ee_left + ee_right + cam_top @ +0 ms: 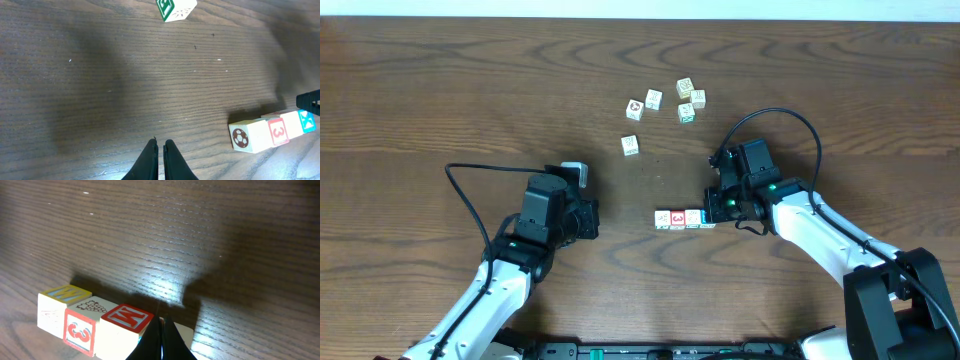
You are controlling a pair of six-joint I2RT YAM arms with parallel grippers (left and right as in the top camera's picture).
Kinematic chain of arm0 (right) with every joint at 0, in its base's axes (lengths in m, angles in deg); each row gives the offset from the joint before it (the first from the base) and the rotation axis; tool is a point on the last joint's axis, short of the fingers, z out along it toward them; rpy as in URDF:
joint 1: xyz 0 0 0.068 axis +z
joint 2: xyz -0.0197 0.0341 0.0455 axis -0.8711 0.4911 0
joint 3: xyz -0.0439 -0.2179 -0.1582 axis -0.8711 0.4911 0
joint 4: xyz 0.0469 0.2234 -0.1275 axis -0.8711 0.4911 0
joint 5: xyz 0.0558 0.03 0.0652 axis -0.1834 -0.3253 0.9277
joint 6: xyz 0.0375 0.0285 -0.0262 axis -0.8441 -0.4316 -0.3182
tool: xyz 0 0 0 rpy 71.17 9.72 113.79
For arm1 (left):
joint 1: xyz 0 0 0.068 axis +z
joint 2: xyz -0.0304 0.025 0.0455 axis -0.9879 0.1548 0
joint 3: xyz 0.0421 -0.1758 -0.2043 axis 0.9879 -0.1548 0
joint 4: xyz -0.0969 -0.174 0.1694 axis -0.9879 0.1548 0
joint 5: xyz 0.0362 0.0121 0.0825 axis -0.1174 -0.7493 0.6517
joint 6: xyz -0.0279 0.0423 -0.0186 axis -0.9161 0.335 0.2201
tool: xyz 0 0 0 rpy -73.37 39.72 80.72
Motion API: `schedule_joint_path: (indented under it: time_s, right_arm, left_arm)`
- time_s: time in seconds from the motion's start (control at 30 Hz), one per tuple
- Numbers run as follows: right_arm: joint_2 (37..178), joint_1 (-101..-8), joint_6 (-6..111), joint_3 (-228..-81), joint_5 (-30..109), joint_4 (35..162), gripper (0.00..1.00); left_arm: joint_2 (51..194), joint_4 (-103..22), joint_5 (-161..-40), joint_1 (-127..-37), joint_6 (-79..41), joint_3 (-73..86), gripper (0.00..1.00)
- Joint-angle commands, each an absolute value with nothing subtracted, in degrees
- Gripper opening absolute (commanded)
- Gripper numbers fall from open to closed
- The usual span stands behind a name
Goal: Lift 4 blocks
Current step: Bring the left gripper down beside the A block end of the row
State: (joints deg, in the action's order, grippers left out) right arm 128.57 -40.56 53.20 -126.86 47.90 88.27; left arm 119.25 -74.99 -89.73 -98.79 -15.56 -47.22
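Table: dark wood-grain top, matt, faint sheen under light. Blocks: pale smooth wood, painted satin faces. Fingers: black matt plastic. Arm shells: white glossy plastic.

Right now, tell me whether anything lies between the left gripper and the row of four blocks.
Nothing visible does. The left gripper, shut, faces the row of four blocks across bare table. The loose cubes lie farther back, off that line. The right gripper, shut, sits at the row's far end.
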Motion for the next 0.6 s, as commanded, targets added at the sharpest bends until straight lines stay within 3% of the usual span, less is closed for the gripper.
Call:
schedule_joint_path:
  time_s: [0.0, 0.57]
  right_arm:
    - [128.9, -39.9, 52.6, -126.6, 46.3, 87.3, 0.01]
    - [128.9, -50.2, 49.5, -126.6, 50.0, 92.3, 0.01]
  left_arm:
    - [119.5, -75.0, -90.2, -98.8, -15.8, -46.5, 0.07]
    - [119.5, -76.3, -95.2, -98.9, -15.8, -46.5, 0.07]
